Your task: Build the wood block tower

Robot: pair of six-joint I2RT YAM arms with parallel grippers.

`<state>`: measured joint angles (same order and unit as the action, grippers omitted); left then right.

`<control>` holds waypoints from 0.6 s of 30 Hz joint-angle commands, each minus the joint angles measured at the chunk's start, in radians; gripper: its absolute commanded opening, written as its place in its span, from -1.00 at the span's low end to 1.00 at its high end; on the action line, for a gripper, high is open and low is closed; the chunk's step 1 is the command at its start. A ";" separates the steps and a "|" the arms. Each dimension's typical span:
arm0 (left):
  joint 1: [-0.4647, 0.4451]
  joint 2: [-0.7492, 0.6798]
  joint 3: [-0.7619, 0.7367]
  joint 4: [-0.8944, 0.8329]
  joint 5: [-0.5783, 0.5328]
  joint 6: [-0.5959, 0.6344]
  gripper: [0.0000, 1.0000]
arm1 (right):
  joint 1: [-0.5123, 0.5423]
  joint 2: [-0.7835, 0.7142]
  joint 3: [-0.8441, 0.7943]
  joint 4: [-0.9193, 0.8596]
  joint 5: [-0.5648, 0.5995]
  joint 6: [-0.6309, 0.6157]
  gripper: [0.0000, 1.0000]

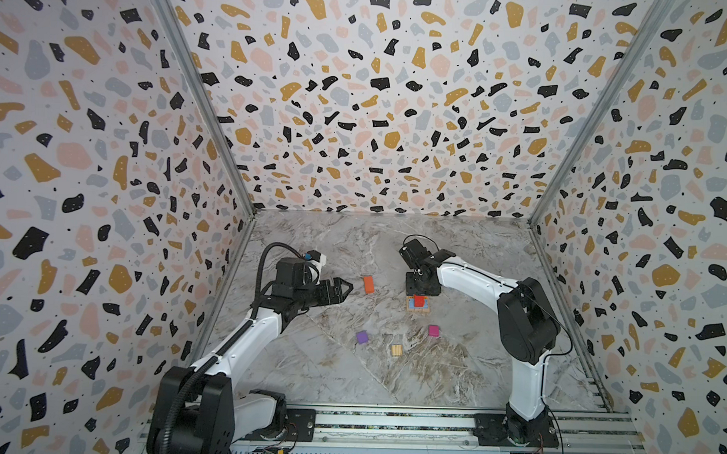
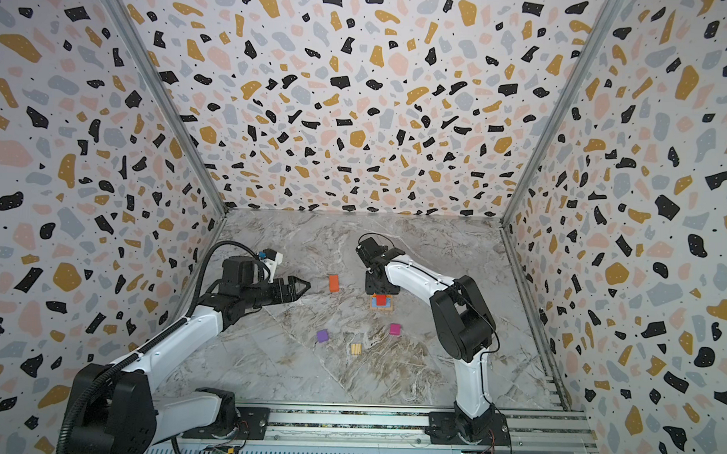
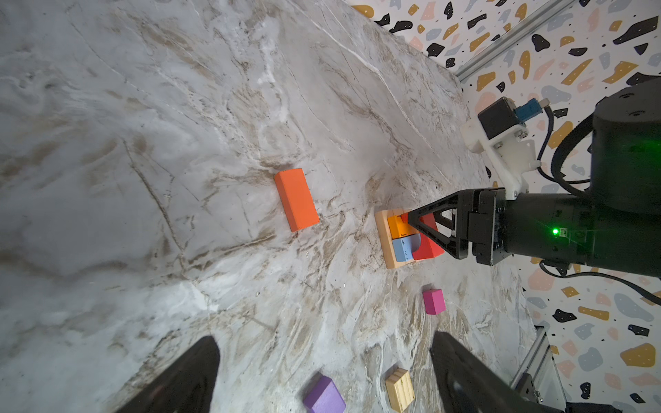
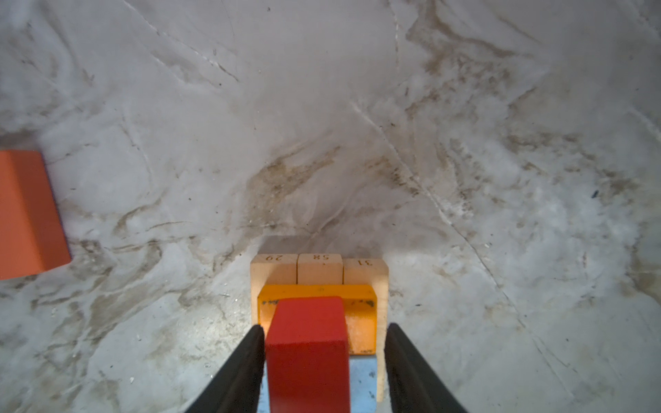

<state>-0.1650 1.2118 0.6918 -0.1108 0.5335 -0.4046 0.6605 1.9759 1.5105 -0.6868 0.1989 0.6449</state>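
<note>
The tower (image 1: 418, 308) (image 2: 380, 304) stands mid-table: a tan plank base (image 4: 318, 268) (image 3: 384, 232), an orange block (image 4: 361, 321) and a blue block (image 3: 402, 250) on it, and a red block (image 4: 307, 343) (image 3: 429, 246) on top. My right gripper (image 4: 324, 330) (image 1: 419, 297) points down over it, open, with its jaws on either side of the red block. One finger (image 4: 250, 343) touches the block and the other stands clear of it. My left gripper (image 3: 323, 338) (image 1: 347, 287) hovers open and empty to the left of the tower.
A loose orange brick (image 1: 368, 284) (image 3: 296, 199) lies between the two grippers. Nearer the front lie a purple cube (image 1: 362, 337) (image 3: 324, 395), a small tan block (image 1: 396, 350) (image 3: 400, 389) and a magenta cube (image 1: 433, 330) (image 3: 434, 301). Patterned walls enclose the marble table on three sides.
</note>
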 commanded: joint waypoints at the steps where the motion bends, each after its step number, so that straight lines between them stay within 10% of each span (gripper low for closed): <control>1: -0.002 -0.014 0.004 0.020 0.010 0.007 0.87 | -0.005 0.009 0.036 -0.021 0.022 0.001 0.11; 18: -0.003 -0.015 0.005 0.020 0.010 0.007 0.87 | -0.007 0.011 0.031 -0.023 0.034 0.009 0.10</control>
<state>-0.1650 1.2118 0.6918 -0.1108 0.5335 -0.4046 0.6582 1.9842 1.5105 -0.6868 0.2153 0.6460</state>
